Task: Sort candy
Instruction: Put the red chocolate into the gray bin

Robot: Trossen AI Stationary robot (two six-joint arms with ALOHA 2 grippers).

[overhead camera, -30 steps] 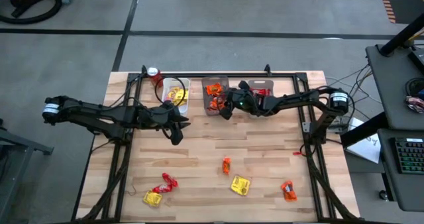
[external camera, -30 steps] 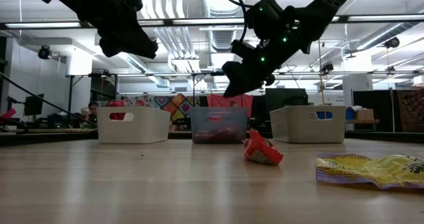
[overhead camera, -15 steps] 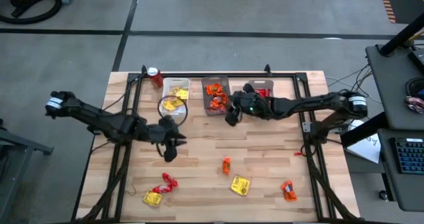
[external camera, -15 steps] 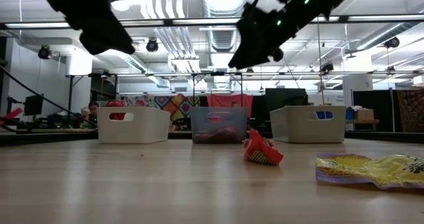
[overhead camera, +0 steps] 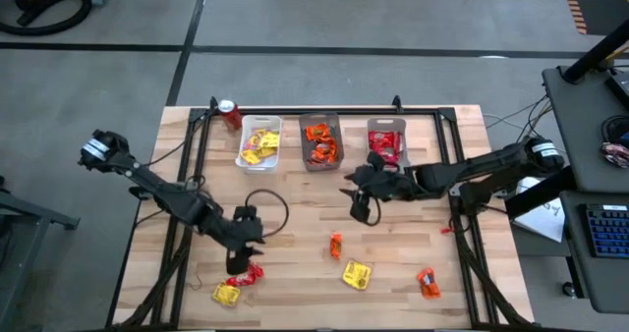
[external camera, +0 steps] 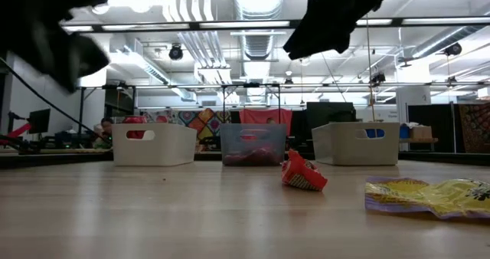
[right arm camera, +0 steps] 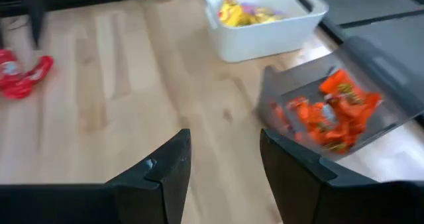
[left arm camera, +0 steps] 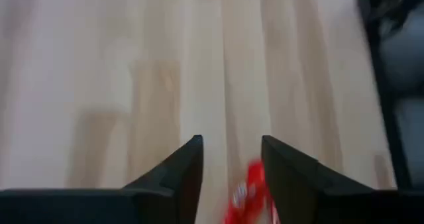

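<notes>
Most candy sits sorted in my three bins (overhead camera: 259, 158), five packets (overhead camera: 356, 274) remain on the counter (overhead camera: 295, 224), and my left gripper (overhead camera: 236, 263) and right gripper (overhead camera: 362, 210) hover open, empty.

No lettering, label or brand can be read on the candy wrappers (overhead camera: 356, 274), the bins (overhead camera: 259, 141) or the red soda can (overhead camera: 229, 112); any print there is too small or blurred to tell.
</notes>
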